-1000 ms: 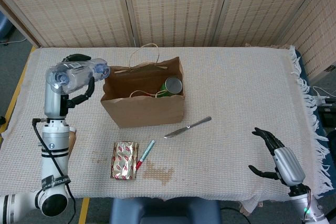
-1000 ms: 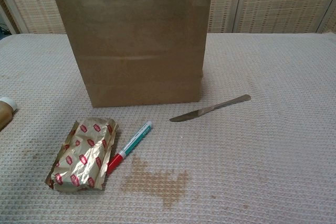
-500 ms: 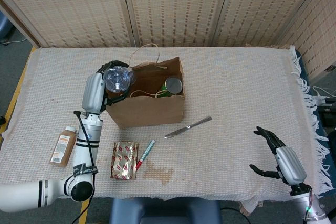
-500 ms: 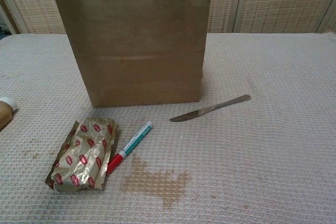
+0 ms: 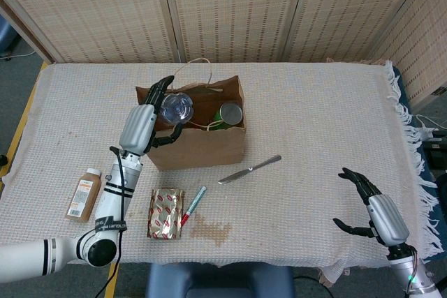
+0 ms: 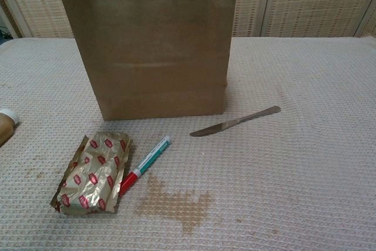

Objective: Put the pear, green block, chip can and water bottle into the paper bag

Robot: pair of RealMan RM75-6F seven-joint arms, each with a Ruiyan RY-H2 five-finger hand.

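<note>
Letting go of the water bottle (image 5: 176,107) over the left side of the paper bag (image 5: 199,146), the left robot hand (image 5: 145,125) has its fingers open. Just right of that robot hand, inside the bag, stands the green chip can (image 5: 230,114). Pear and green block cannot be made out. Only the head view shows the right robot hand (image 5: 374,209), fingers spread and empty, hovering well right of the knife (image 5: 249,169). The chest view shows just a sliver of the bottle above the bag rim on the desk (image 6: 305,168).
</note>
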